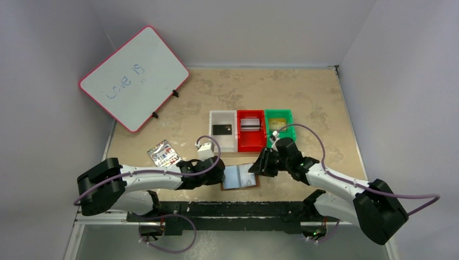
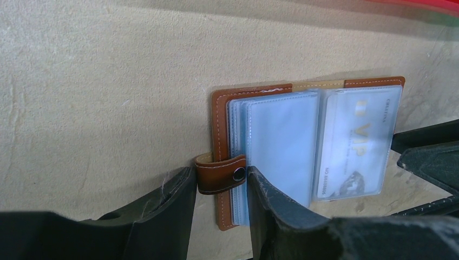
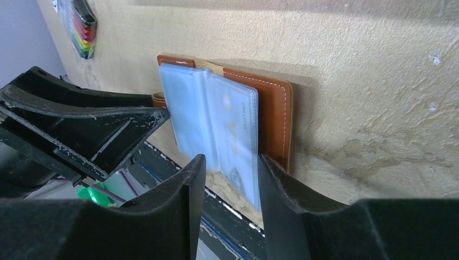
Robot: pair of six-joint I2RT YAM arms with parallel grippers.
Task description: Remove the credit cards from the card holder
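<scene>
One card holder (image 1: 240, 176) lies open at lower centre on the counter (image 1: 314, 97), one pale card (image 2: 357, 143) sleeved inside. The left end effector (image 2: 219, 187) clamps its snap tab (image 2: 219, 173); the right end effector (image 3: 230, 179) straddles the sleeves (image 3: 216, 124), grip unclear. Above: black card (image 1: 222, 129), grey card (image 1: 249, 123), gold card (image 1: 277, 123), one in each of three bins (image 1: 249, 144).

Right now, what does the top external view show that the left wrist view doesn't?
Only top external: the black card, silvery card and gold card lying in the bins, plus the whiteboard. Only left wrist: the snap tab between the fingers of the left gripper, and a VIP card in a clear sleeve. Both: the open card holder on the table.
</scene>
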